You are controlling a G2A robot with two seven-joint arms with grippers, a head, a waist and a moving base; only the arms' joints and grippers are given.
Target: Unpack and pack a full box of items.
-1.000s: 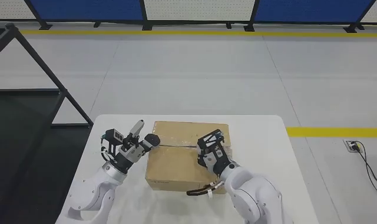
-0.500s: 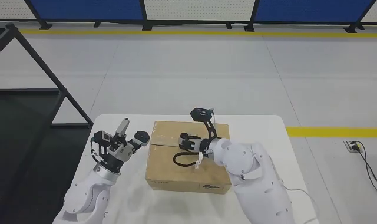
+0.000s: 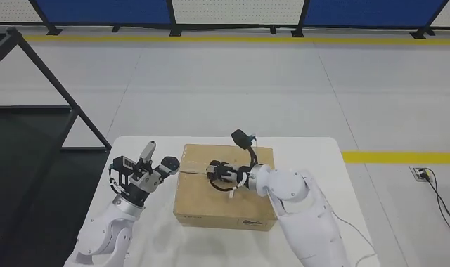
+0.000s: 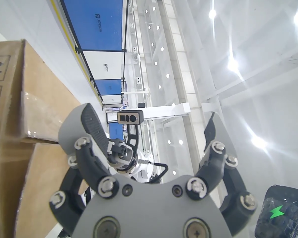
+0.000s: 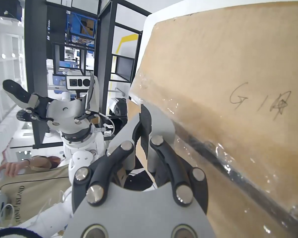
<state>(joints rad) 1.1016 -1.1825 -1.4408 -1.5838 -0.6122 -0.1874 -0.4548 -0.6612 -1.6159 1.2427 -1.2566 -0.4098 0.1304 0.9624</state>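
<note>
Box: the cardboard box [image 3: 223, 202] sat closed at the middle of the counter [image 3: 320, 190], with clear tape [image 5: 213, 154] along its top seam.
Left arm: the left end effector [image 3: 159, 158] was released, its fingers [image 4: 93, 125] spread wide and empty, just beside the box's left edge.
Right arm: the right end effector [image 3: 214, 173] was clenched, its fingers pressed together over the taped seam; contact could not be confirmed.

Top view looks down; wrist views (close, opposed) share the box [image 3: 223, 200].

Left end effector [image 4: 150, 115] splayed, right one [image 5: 142, 118] pinched
</note>
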